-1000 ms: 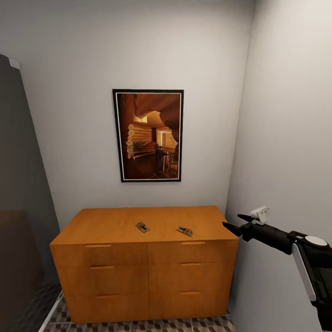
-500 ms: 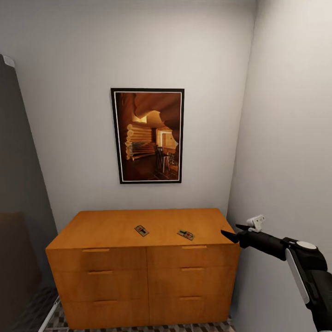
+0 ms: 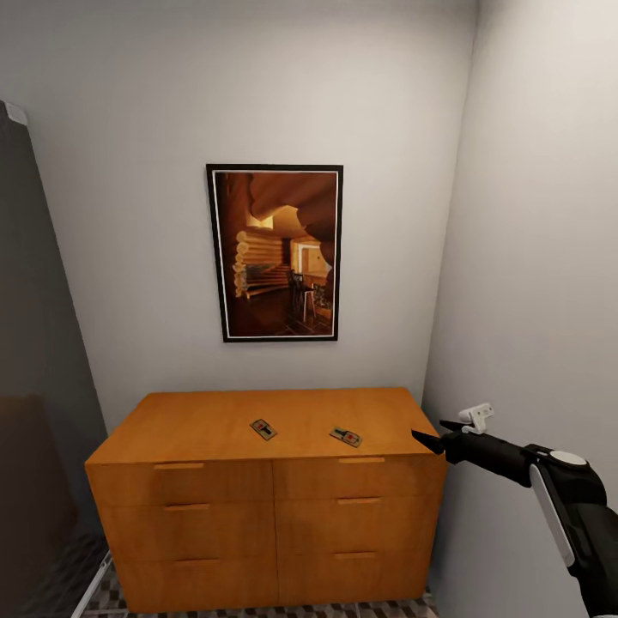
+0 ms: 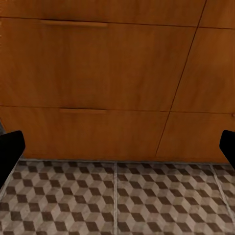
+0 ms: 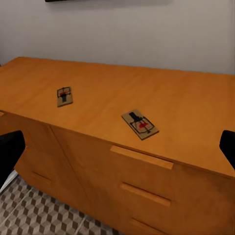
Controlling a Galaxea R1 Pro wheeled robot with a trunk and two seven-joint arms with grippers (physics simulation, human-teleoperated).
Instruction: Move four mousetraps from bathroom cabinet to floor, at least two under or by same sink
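Orange-brown wood cabinet with two mousetraps on its flat top — nearer one just ahead of the right tool, the other farther out across the top. Right tool's fingers are apart and carry nothing, held level with the top, probably staged for a reach. Left tool hangs low (fingers apart, also bare), facing the drawer fronts just above the bathroom floor — parked clear.
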